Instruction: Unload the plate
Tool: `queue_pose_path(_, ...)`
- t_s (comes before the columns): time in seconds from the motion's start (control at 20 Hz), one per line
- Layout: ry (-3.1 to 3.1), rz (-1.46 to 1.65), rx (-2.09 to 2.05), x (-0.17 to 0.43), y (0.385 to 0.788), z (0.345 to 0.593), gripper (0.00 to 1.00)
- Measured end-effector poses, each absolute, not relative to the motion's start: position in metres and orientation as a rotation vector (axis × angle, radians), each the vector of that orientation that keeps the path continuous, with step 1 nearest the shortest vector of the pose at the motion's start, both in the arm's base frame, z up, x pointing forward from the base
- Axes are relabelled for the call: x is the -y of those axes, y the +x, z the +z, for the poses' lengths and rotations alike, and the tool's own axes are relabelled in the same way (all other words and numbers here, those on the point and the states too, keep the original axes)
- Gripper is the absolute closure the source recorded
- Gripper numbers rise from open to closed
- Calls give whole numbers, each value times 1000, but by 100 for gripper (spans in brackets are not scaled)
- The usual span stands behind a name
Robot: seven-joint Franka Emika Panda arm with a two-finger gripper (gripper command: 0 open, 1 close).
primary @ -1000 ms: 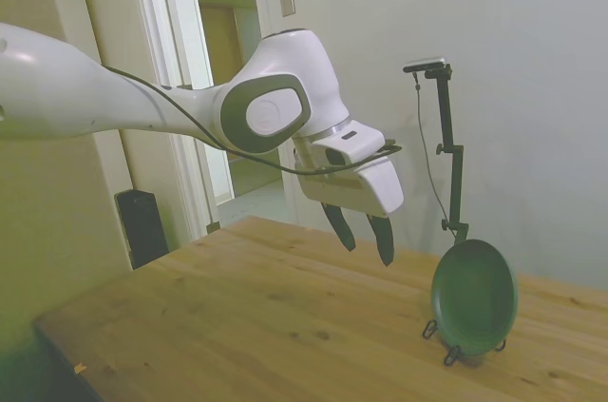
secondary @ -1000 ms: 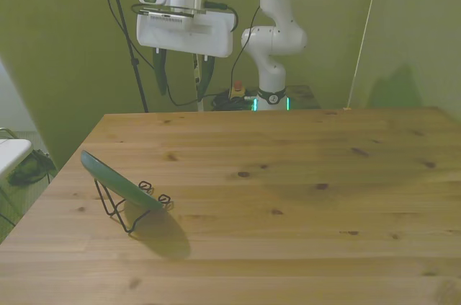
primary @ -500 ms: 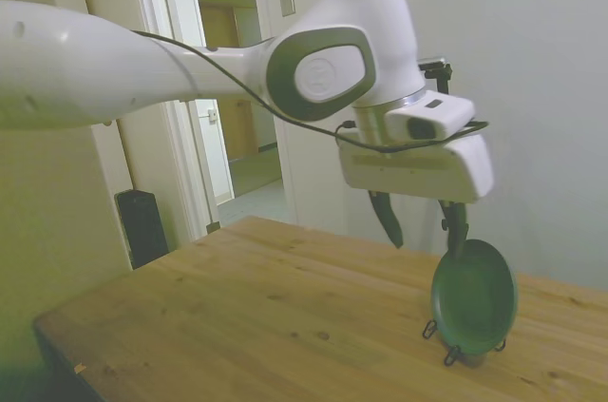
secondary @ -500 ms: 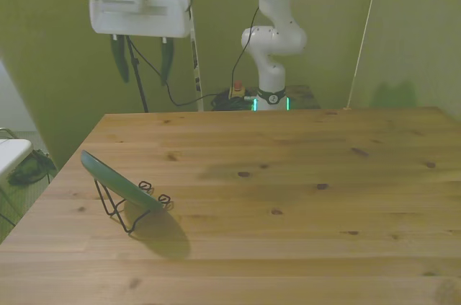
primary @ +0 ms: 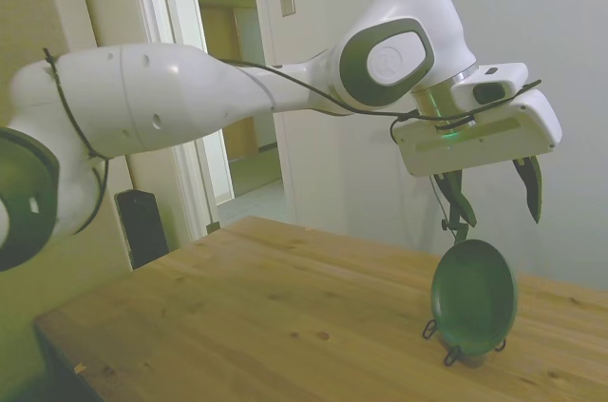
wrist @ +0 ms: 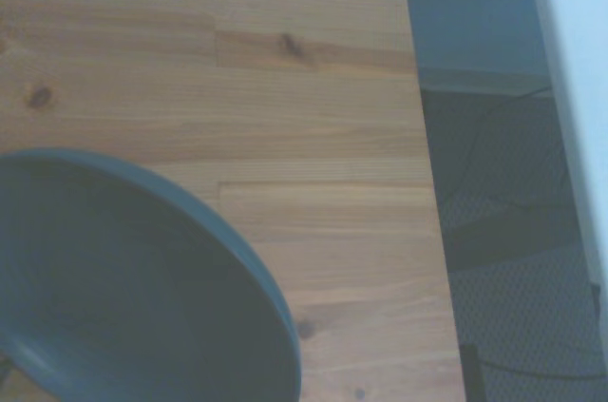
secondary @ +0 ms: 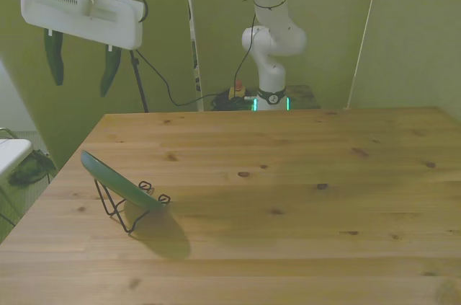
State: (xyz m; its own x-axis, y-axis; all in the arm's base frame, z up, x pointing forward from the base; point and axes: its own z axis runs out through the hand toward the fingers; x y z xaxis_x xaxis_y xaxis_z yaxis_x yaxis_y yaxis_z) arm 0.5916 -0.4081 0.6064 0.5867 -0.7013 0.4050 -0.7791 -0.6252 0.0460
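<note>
The dark green plate [primary: 473, 297] leans tilted in a thin black wire stand [primary: 446, 346] near the table's end. In the front view the plate [secondary: 119, 181] rests on the wire stand [secondary: 128, 208] at the front view's left. The wrist view shows the plate [wrist: 123, 288] from close above, next to the table's edge. My gripper [primary: 492, 201] hangs open well above the plate, its dark fingers spread with nothing between them. In the front view the gripper [secondary: 80, 67] is high up, above the table's far left corner.
The wooden table [secondary: 288, 197] stretches across the front view's right and middle. Its side edge [wrist: 423, 183] runs close to the plate, with dark floor beyond. A doorway [primary: 233, 88] opens behind the table in the side view.
The arm swung the gripper toward the plate's end of the table and raised it; it now hangs over the plate. The fingers stay open. The plate has not moved.
</note>
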Motion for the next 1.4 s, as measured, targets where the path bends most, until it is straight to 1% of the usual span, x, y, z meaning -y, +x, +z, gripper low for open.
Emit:
queue_pose_path(0.25,2607,530,1138,406,617,578,0)
queue_pose_path(0.45,2615,568,1069,409,621,563,0)
queue_pose_path(0.75,2641,589,1035,400,626,528,0)
queue_pose_path(1.15,2645,641,968,398,625,506,0)
queue_pose_path(1.4,2629,645,940,410,619,509,0)
